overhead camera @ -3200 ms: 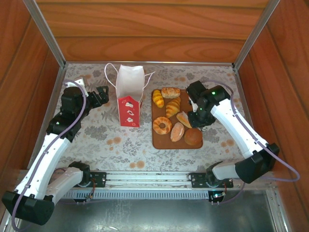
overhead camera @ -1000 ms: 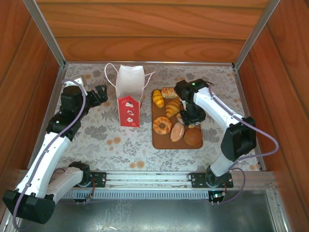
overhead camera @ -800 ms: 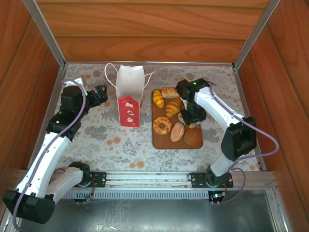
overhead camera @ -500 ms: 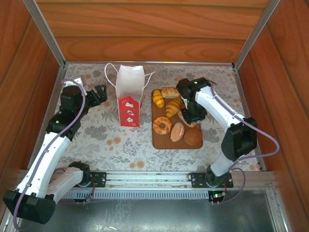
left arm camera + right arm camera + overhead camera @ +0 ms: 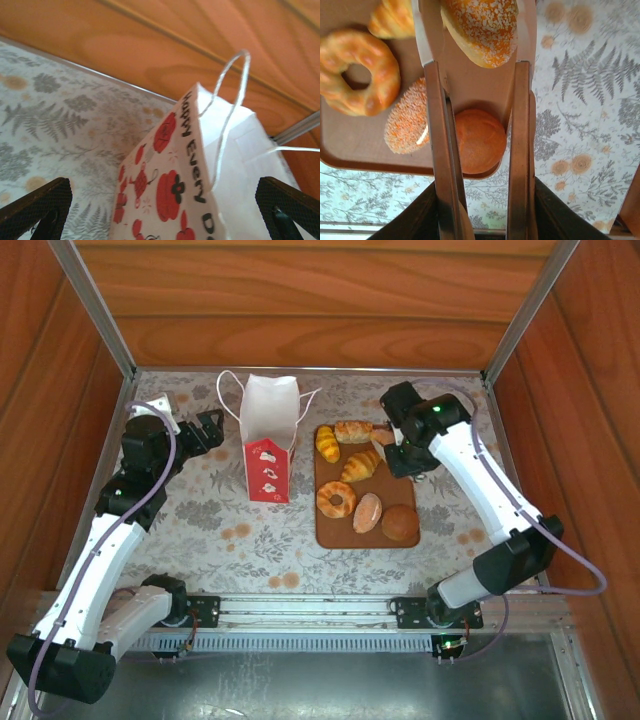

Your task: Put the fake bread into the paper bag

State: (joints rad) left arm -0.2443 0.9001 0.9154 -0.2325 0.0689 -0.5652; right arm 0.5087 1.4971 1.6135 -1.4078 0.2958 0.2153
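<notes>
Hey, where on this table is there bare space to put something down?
Widest bare cloth lies between the paper bag, the tray and the arm bases. Another patch sits beyond the tray's right edge. Crowded: the tray full of pastries, and the narrow gap between bag and tray.

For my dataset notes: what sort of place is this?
Probably a lab robot cell staged as a bakery: wood walls with metal posts, a tray of toy bread, a paper bag.
</notes>
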